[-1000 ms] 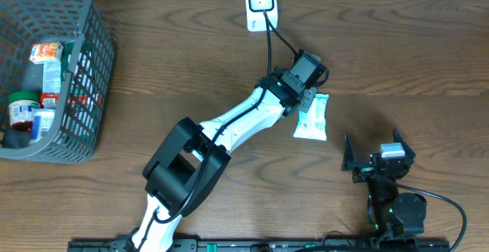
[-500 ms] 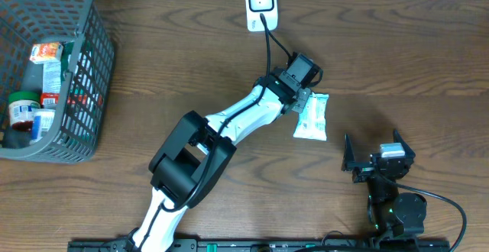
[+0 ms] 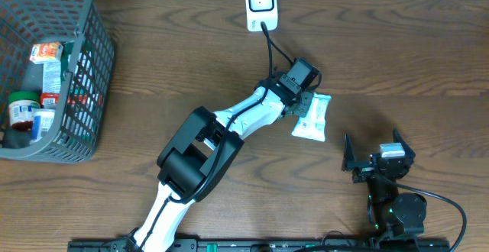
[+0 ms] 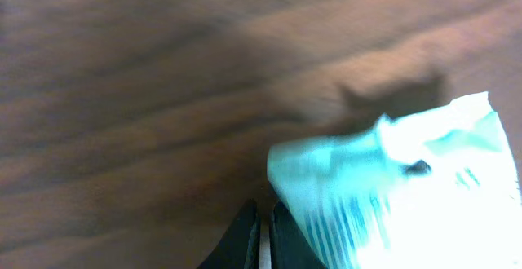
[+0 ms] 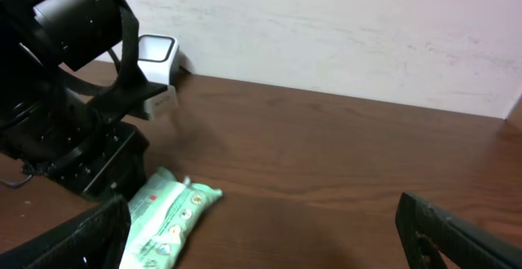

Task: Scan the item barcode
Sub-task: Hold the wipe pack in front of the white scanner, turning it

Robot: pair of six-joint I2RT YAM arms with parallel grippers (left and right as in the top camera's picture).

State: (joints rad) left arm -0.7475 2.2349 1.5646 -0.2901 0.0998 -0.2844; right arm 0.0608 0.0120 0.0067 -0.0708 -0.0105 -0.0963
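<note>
A pale green packet (image 3: 312, 119) lies flat on the wooden table, right of centre. It also shows in the left wrist view (image 4: 408, 196) and the right wrist view (image 5: 167, 220). My left gripper (image 3: 303, 104) (image 4: 263, 238) is shut with nothing between its fingers, and its tips sit against the packet's upper left edge. The white barcode scanner (image 3: 260, 4) (image 5: 155, 53) stands at the table's far edge. My right gripper (image 3: 378, 160) (image 5: 269, 236) rests open near the front right, apart from the packet. No barcode can be made out on the packet.
A grey wire basket (image 3: 85, 80) with several grocery items stands at the left edge of the table. The left arm stretches diagonally from the front centre to the packet. A white wall closes off the far side in the right wrist view.
The left wrist has come down. The packet's near end has shifted a little left. The right arm has not moved.
</note>
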